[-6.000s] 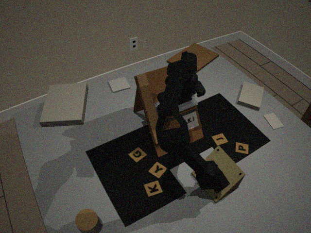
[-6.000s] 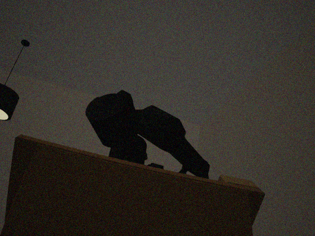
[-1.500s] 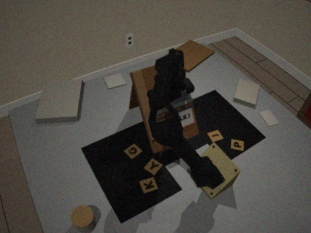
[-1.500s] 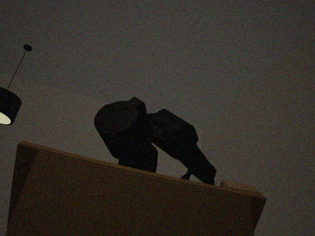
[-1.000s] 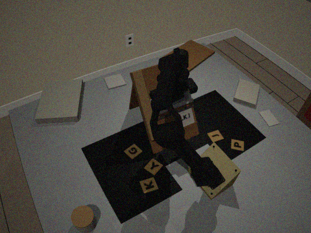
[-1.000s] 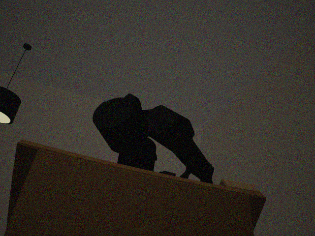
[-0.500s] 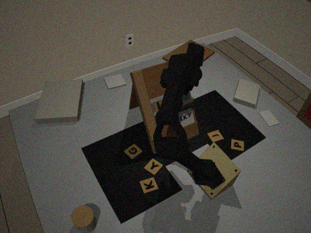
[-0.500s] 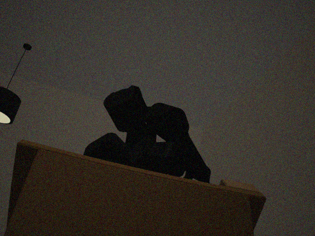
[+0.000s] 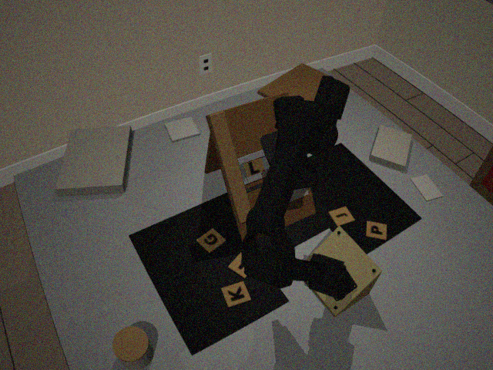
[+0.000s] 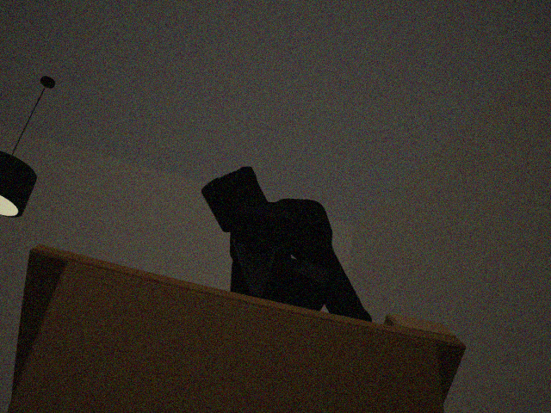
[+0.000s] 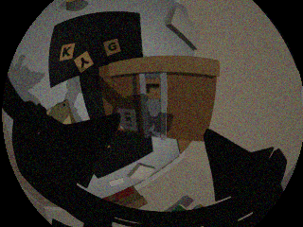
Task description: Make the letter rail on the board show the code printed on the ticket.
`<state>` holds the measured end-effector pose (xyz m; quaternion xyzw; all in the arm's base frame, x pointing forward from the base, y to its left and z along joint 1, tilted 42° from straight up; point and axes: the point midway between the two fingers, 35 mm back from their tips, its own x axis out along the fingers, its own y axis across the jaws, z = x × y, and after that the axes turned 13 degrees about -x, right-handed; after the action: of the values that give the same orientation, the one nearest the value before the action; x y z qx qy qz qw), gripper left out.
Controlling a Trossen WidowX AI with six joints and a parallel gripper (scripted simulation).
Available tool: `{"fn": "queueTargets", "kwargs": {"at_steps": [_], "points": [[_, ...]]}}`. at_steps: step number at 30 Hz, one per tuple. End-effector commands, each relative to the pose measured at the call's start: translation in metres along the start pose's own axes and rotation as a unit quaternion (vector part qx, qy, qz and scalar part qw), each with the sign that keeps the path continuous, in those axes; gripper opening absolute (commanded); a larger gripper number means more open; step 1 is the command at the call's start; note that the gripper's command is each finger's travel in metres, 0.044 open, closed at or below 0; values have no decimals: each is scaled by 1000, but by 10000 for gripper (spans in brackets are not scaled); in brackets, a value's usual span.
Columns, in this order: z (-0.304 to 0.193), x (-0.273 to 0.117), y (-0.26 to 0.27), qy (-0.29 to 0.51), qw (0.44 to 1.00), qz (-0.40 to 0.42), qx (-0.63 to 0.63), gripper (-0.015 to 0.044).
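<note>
The brown board (image 9: 246, 133) (image 11: 189, 106) carries the grey letter rail (image 9: 251, 155) (image 11: 164, 104). An L tile (image 9: 253, 167) (image 11: 152, 88) sits at its left end; the arm and shadow hide much of the rest. The ticket (image 11: 128, 119) is shadowed, its code unreadable. A G tile (image 9: 210, 240) (image 11: 112, 46), a Y tile (image 9: 237, 266) (image 11: 83, 61) and a K tile (image 9: 236, 294) (image 11: 66, 51) lie left on the mat. A J tile (image 9: 341, 215) and a P tile (image 9: 376, 230) lie right. My gripper (image 11: 165, 126) is open and empty, off the rail's right part.
The black mat (image 9: 167, 270) lies under the board. A large grey slab (image 9: 95, 159) stands back left, a pale block (image 9: 392, 145) at right. A round wooden piece (image 9: 130, 343) stands front left. The arm stands on a yellowish base block (image 9: 360, 263) near the J and P tiles.
</note>
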<state>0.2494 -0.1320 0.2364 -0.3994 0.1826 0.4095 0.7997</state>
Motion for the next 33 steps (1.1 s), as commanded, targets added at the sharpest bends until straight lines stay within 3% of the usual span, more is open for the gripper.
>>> {"fn": "queueTargets", "kwargs": {"at_steps": [1,9,13,15,24,33], "points": [[1,-1,2,-4,1000,-2,-18,440],[1,-1,2,-4,1000,-2,-18,440],[28,24,12,-20,999,36,-15,340],[49,42,23,-31,997,67,-14,340],[131,96,97,-57,978,199,-15,340],[180,108,191,-55,950,308,-28,340]]}}
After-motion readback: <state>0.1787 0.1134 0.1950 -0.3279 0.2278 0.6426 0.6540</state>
